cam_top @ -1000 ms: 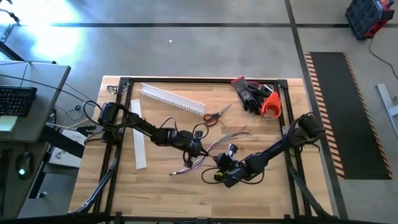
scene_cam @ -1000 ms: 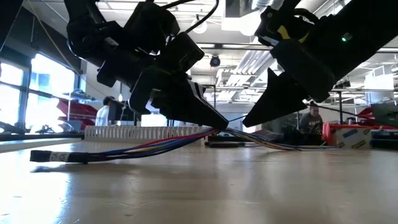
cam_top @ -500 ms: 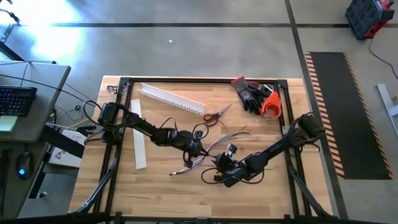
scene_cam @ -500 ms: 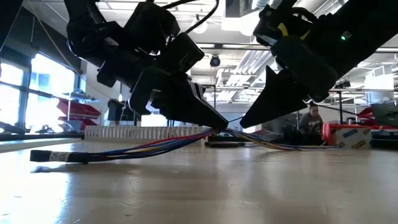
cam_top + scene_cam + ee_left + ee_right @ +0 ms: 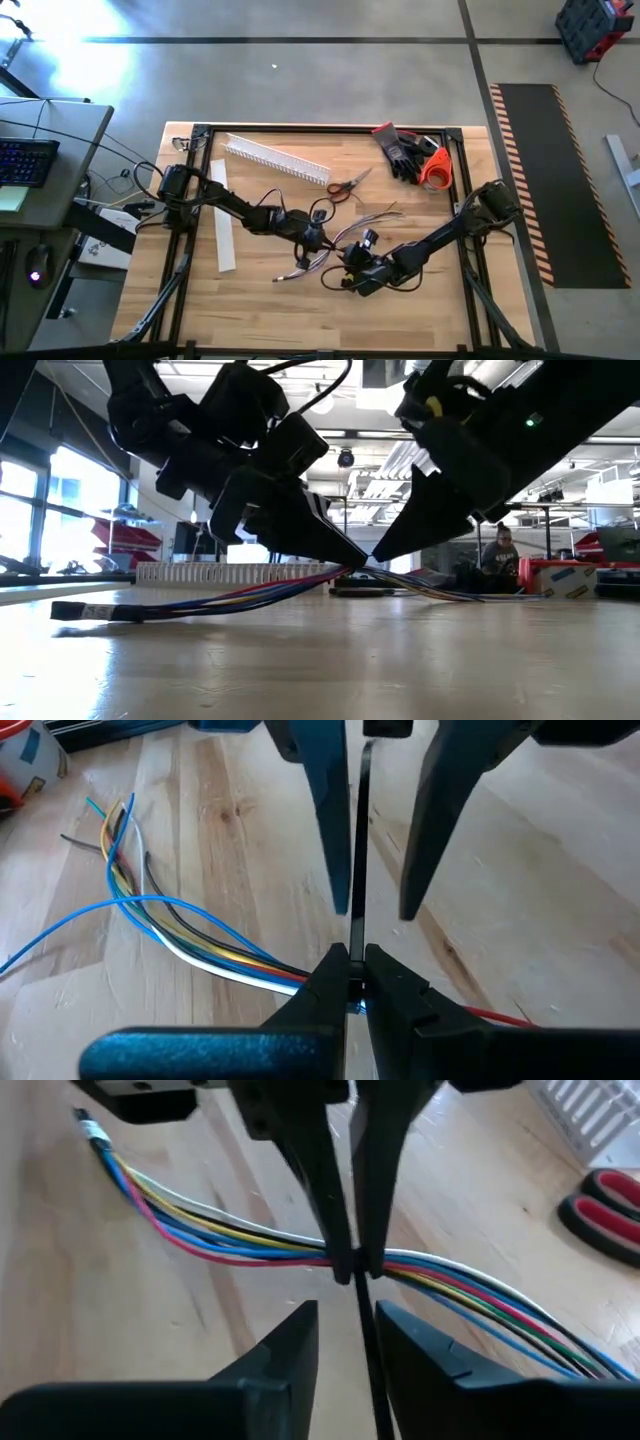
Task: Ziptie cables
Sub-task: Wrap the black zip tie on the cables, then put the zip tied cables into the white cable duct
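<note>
With both arms reaching in toward mid-table, their tips nearly meet over the cables (image 5: 335,245). Left arm runs from its base at the table's left edge, slanting down to the right; left gripper (image 5: 316,238) has its fingers pressed together, pinching the thin black ziptie (image 5: 358,840) that wraps the bundle, seen in the left wrist view. Right arm comes from the right edge, angled low to the left; right gripper (image 5: 350,268) sits just beside the bundle, fingers (image 5: 275,1355) slightly spread either side of the ziptie strap, not clamped on it. Low view shows both grippers tilted steeply, points converging just above the wood. Cables are multicoloured wires held up off the table (image 5: 260,300) at the middle, one end fanned out toward the scissors (image 5: 347,186), the other trailing toward the front edge. White slotted duct (image 5: 275,157), flat white strip (image 5: 224,240) and gloves (image 5: 403,150) lie well apart.
</note>
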Available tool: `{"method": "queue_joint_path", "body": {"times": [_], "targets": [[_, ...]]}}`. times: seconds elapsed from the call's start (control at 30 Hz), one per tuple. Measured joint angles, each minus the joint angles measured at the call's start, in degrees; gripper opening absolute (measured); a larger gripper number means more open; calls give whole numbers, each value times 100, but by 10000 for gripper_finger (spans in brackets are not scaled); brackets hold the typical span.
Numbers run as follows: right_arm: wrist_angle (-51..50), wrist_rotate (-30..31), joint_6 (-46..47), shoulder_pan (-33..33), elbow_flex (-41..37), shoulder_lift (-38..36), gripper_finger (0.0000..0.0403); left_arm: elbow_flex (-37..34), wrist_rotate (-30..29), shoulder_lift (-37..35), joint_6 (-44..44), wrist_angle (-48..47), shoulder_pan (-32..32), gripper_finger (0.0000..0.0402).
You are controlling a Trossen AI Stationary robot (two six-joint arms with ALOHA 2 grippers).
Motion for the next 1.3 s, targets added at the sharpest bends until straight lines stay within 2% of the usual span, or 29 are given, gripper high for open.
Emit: {"method": "queue_joint_path", "body": {"times": [0.13, 0.3, 0.5, 0.73, 0.83, 0.93, 1.03, 1.13, 1.23, 1.3], "targets": [[5, -51, 1, -37, 0, 0, 60, 0, 0, 0, 1, 0, 2, 1], [4, -49, 3, -10, 0, 0, 9, 3, 25, 0, 4, -63, -4, 1], [-199, -38, 688, 276, 12, 0, 3, 33, 92, -2, 57, -169, -13, 1], [-931, -189, 1800, 813, 2, -4, 1, 0, 7, 1, 156, -352, 9, 1], [-1131, -192, 2056, 893, 2, -4, 1, 0, 0, 0, 112, -323, -3, 2], [-1339, -389, 2038, 918, 68, -44, 0, 4, 133, -2, 21, -273, -42, 20], [-1651, -884, 2023, 874, 170, -152, 14, 4, 606, -26, -261, -293, -68, 61], [-1946, -1539, 1977, 752, 201, -310, 46, 26, 1069, -258, -510, -595, -63, 106], [-1946, -1817, 1454, 633, 204, -458, 89, 33, 892, -710, -473, -1248, -72, 140], [-1914, -1761, 771, 532, 205, -533, 117, 30, 313, -1105, -300, -1866, -48, 152]]}}
